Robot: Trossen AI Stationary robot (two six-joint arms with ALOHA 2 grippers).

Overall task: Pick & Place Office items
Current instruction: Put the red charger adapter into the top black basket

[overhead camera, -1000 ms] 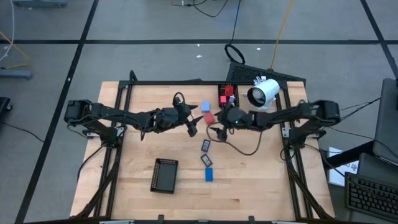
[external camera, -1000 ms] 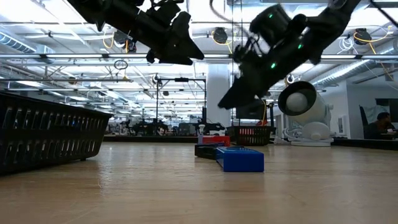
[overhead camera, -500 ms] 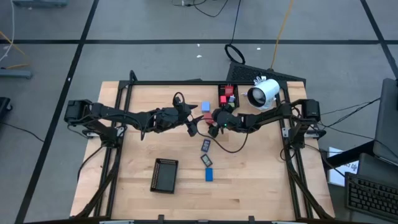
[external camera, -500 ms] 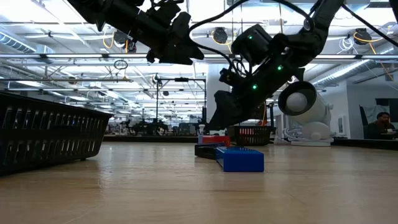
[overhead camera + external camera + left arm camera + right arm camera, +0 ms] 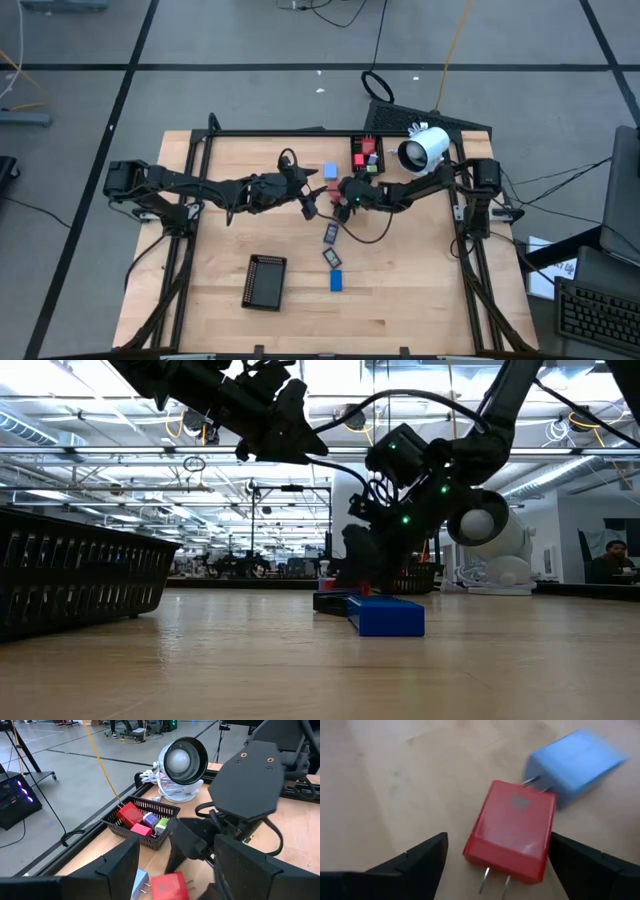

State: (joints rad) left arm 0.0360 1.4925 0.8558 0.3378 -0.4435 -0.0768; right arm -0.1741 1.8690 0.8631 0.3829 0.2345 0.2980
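At table centre: right gripper [image 5: 495, 870] jaws wide open, straddling red block [image 5: 512, 837]; untouched.

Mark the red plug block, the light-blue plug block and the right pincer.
red plug block [image 5: 512, 832]: right wrist view, middle of its top face.
light-blue plug block [image 5: 575, 765]: right wrist view, middle of its top face.
right pincer [image 5: 495, 865]: right wrist view, midway between its open fingertips, which straddle the red block.
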